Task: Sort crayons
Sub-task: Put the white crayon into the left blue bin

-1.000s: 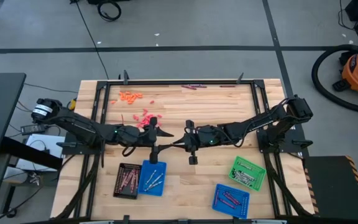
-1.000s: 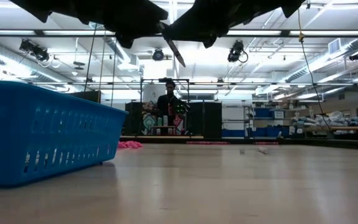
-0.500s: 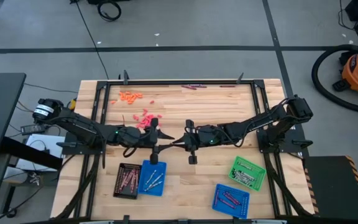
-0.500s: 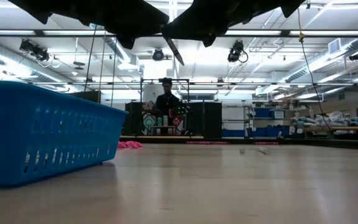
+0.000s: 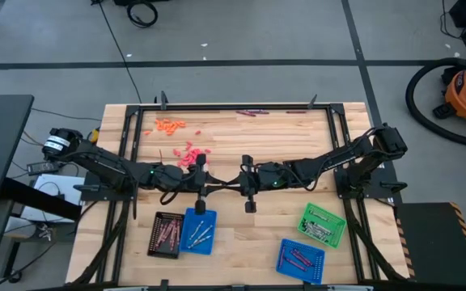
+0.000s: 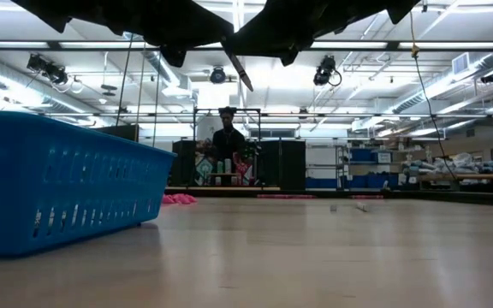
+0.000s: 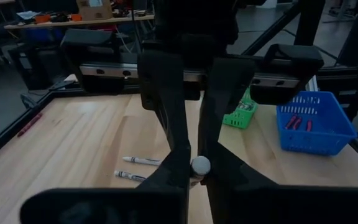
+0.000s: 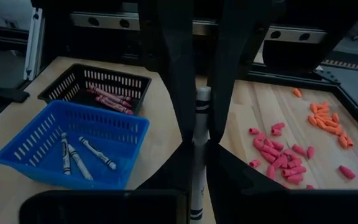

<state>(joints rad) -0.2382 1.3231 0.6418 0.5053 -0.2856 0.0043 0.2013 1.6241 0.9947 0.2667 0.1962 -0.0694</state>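
Note:
A silver-grey crayon [image 8: 200, 118] in a white wrapper hangs above the table's middle, between my two grippers, which face each other. My left gripper [image 5: 213, 183] comes from the table's left and is shut on the crayon's near end. My right gripper [image 5: 235, 183] comes from the right and is shut on the crayon's shaft. Loose pink pieces [image 5: 191, 152] and orange pieces [image 5: 168, 124] lie on the far left of the table. Two white-wrapped crayons [image 7: 138, 168] lie flat on the wood below. My left gripper pinches the crayon's round end [image 7: 200, 165] between its two fingers. The fingers come almost level from the table's left and lie at an angle to the crayon, which is clear of the table. My right gripper pinches the crayon's wrapped shaft [image 8: 197, 146] between its two fingers. They come from the table's right, slanting slightly down, at an angle to the crayon. The crayon sticks out past the fingertips toward my left gripper.
A black tray [image 5: 167, 234] with dark red crayons and a blue tray [image 5: 199, 232] with silver ones stand near the front left. A green tray [image 5: 323, 224] and a second blue tray [image 5: 301, 259] stand front right. A few purple crayons [image 5: 249, 113] lie at the far edge.
My left gripper has shut on the end of the crayon that my right gripper holds out. Both arms have kept their places, and the crayon has stayed steeply slanted between them.

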